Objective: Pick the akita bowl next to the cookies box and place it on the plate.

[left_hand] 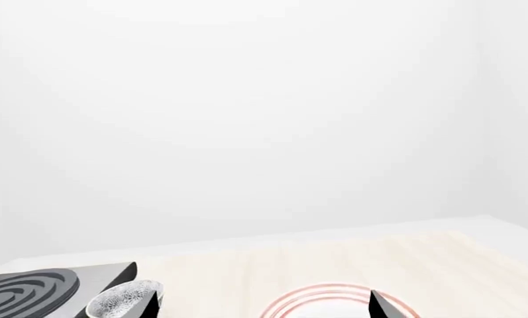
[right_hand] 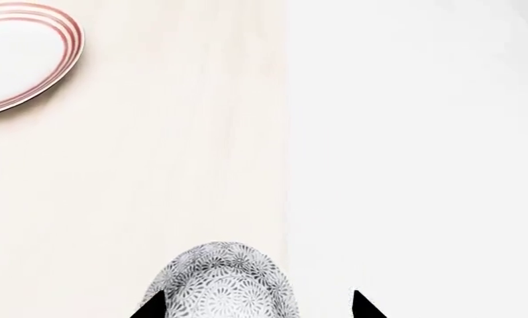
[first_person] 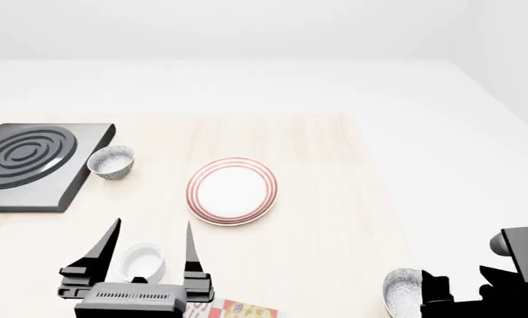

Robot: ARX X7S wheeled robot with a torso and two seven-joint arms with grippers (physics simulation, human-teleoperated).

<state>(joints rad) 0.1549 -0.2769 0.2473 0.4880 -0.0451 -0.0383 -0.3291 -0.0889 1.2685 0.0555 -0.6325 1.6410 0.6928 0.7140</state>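
We see a pale wood table [first_person: 316,172] w/ white floor around it. Biggest item on it is a dark stove plate [first_person: 34,162] w/ concentric rings, at far left. Next the plate [first_person: 232,190], white w/ thin dark-red rings, roughly mid-table, nothing on it.

Our left gripper [first_person: 150,248] sits at the near edge, its two dark fingers spread wide apart & holding nothing; a smooth white bowl [first_person: 144,262] shows between them in head view, whether touching we can't tell. Just under it a corner of the cookies box [first_person: 237,309] peeks out, red edge & coloured dots, mostly cut off.

The akita bowl [right_hand: 224,285] is at the near right corner of the table, near the edge, right of the cookies box & well apart from the plate. Right gripper [right_hand: 258,306] is at it: one fingertip over the bowl's rim, the other beside it off the bowl, fingers spread, not closed on it.

A twin speckled bowl [first_person: 110,162] stands just beside the stove plate.
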